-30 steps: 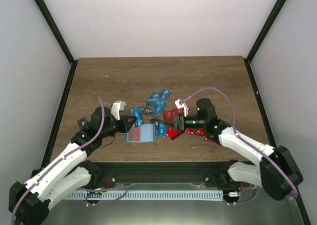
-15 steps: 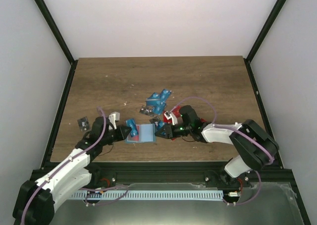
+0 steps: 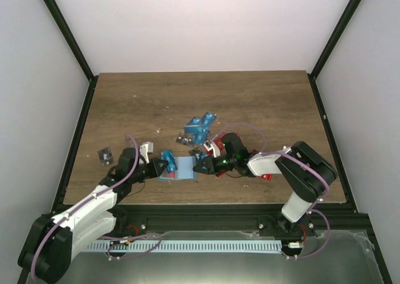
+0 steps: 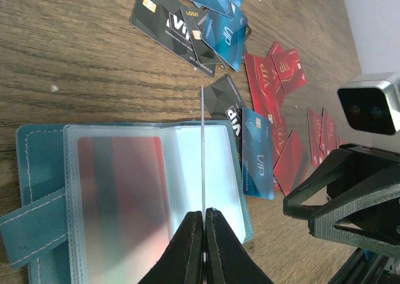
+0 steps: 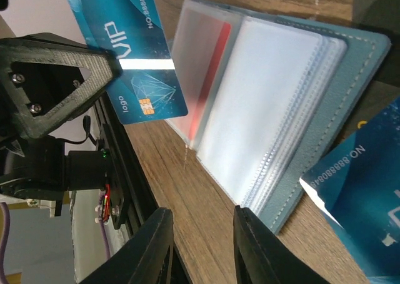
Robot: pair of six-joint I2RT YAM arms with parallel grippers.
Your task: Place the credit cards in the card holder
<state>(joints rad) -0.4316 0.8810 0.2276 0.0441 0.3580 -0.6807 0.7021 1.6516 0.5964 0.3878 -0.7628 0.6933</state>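
Observation:
The teal card holder [image 4: 37, 152] lies open on the table, its clear sleeves up, one sleeve showing a red card [image 4: 119, 184]. My left gripper [image 4: 204, 218] is shut on a blue credit card [image 5: 134, 59], held on edge over the holder's sleeves; it appears as a thin line [image 4: 203, 146] in the left wrist view. My right gripper [image 5: 201, 246] is open with nothing between its fingers, low over the wood at the holder's edge [image 5: 356, 109]. From above, the two grippers [image 3: 167, 164] [image 3: 203, 165] flank the holder [image 3: 184, 170].
Loose red cards [image 4: 281, 71] lie right of the holder, with blue and black cards [image 4: 206, 21] beyond it. A blue card [image 5: 362, 202] leans by the holder's cover. One black card [image 3: 105, 154] sits alone at the left. The table's front edge is close.
The right arm has swung left, down to the holder's right side, its jaws narrowing. The left gripper has come lower and nearer with the blue card.

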